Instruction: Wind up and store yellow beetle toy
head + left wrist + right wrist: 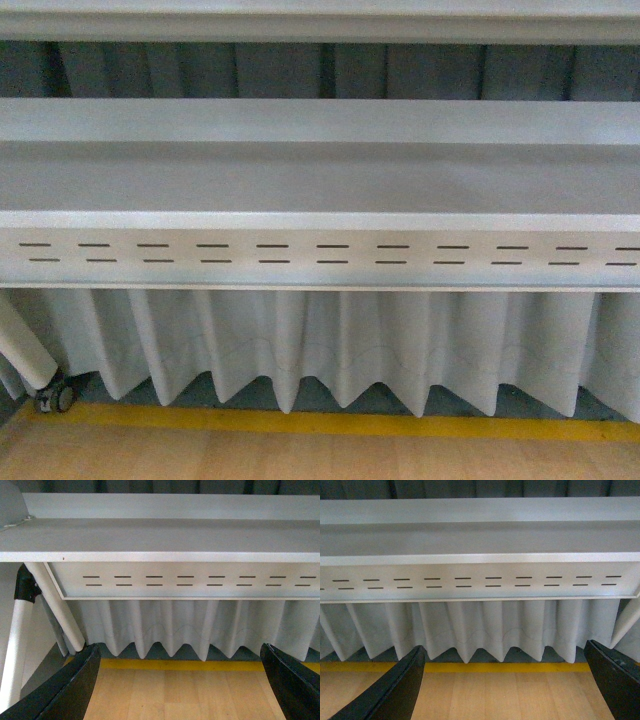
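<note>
The yellow beetle toy is out of view in all three views. In the left wrist view my left gripper is open, its black fingers wide apart over bare wooden surface, nothing between them. My right gripper in the right wrist view is likewise open, dark fingers spread over the same wood, holding nothing. Neither arm shows in the front view.
A grey metal shelf with a slotted front panel stands ahead. Below it hangs a pleated white curtain. A yellow strip edges the wooden surface. A white leg with a castor stands at the left.
</note>
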Controlling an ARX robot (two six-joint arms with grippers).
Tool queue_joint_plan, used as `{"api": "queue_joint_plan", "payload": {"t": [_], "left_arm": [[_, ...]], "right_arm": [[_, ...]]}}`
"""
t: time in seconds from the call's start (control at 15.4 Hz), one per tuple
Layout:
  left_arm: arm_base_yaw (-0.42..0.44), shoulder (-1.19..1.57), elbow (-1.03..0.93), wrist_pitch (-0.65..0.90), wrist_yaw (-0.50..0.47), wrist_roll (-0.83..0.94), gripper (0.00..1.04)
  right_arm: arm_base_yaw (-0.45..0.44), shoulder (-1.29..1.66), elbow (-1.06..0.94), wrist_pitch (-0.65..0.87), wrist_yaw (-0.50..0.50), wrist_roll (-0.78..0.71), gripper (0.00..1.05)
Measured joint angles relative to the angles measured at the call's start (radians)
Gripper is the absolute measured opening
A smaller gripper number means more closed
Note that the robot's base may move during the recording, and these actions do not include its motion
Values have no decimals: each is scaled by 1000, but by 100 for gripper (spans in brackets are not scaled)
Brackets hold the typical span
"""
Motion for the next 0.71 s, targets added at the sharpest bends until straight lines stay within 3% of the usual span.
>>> {"api": "queue_joint_plan", "payload": {"t": [0.71], "left_arm": [[0, 0, 0, 0, 0, 0, 98]], "right_arm": [[0, 0, 0, 0, 0, 0, 98]]}}
